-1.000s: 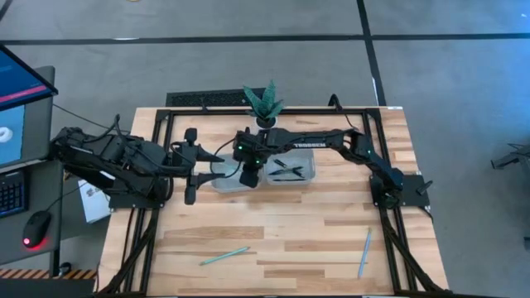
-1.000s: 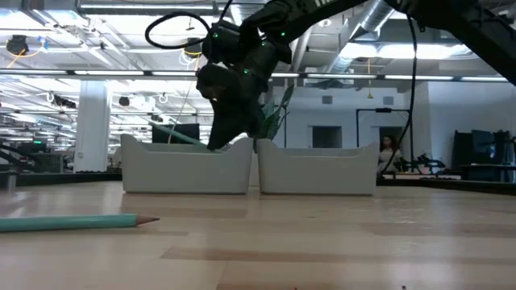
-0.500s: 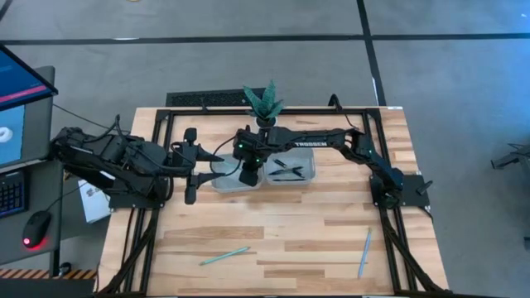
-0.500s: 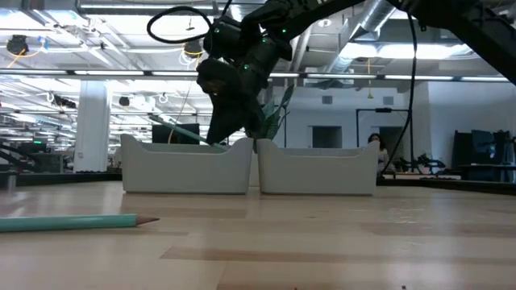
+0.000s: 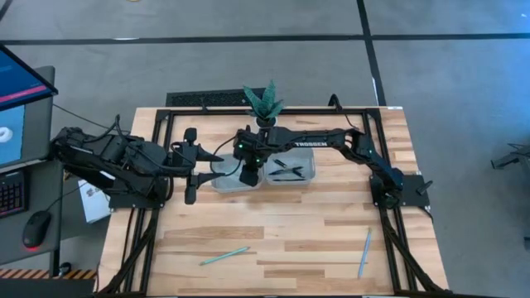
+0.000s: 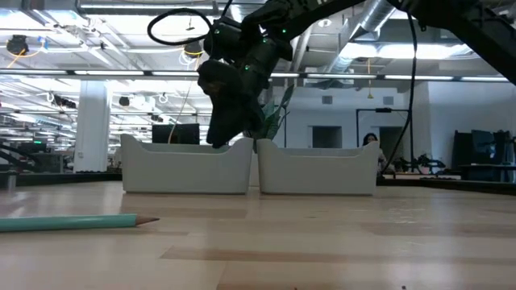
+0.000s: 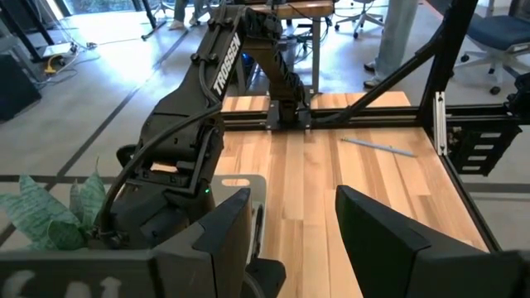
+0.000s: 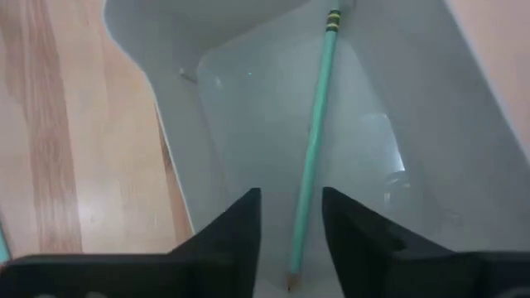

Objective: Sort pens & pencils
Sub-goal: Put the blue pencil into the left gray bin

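Observation:
Two white trays stand side by side at the table's far middle. In the left tray (image 5: 217,184) one teal pencil (image 8: 315,141) lies on the floor, its tip between the open fingers of my right gripper (image 8: 290,195), which hangs above that tray (image 6: 185,165). Dark pens (image 5: 286,170) lie in the right tray (image 5: 308,175). Two more pencils lie on the table near its front, one at the left (image 5: 224,257) and one at the right (image 5: 364,252). My left gripper (image 5: 190,165) waits open, left of the trays.
A small potted plant (image 5: 263,101) stands just behind the trays. A black frame (image 5: 381,207) runs along the table's edges. In the low view, the near left pencil (image 6: 76,222) lies close to the camera. Bare wood spreads between the trays and the front pencils.
My right gripper has opened above the left tray and let go of the pencil. The pencil, which stuck out slanting over the tray's rim, has dropped inside and lies flat on the tray's floor. The gripper has risen slightly.

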### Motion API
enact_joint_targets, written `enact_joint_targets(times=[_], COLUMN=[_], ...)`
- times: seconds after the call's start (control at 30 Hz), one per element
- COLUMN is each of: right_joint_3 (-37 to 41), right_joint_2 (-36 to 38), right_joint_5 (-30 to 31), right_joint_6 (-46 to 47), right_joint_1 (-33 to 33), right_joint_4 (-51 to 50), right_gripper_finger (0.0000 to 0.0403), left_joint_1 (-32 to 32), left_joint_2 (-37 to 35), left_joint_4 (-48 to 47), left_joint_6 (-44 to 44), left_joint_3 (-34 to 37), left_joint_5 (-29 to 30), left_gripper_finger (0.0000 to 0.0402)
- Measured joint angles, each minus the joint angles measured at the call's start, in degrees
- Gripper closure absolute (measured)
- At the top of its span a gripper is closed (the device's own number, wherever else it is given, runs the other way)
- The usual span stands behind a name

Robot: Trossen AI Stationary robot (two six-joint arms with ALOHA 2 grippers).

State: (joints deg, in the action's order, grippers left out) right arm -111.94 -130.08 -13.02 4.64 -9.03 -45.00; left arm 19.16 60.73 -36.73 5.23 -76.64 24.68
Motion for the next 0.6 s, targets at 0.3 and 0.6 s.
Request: enact_joint_targets(times=[0.3, 0.6], right_joint_3=[-3.18, -4.56], right_joint_2=[1.84, 16.02], right_joint_5=[2.09, 8.64], right_joint_6=[1.47, 7.45], right_joint_1=[-0.03, 0.00], right_joint_4=[-5.96, -14.00], right_gripper_finger=[0.0184, 0.0172], left_joint_1=[-0.01, 0.00], left_joint_2=[0.00, 0.02], left_joint_4=[-0.44, -0.34], left_joint_6=[0.04, -0.04], left_joint_3=[0.00, 0.00], left_joint_5=[-0.01, -0.03], left_gripper_finger=[0.0232, 0.0232])
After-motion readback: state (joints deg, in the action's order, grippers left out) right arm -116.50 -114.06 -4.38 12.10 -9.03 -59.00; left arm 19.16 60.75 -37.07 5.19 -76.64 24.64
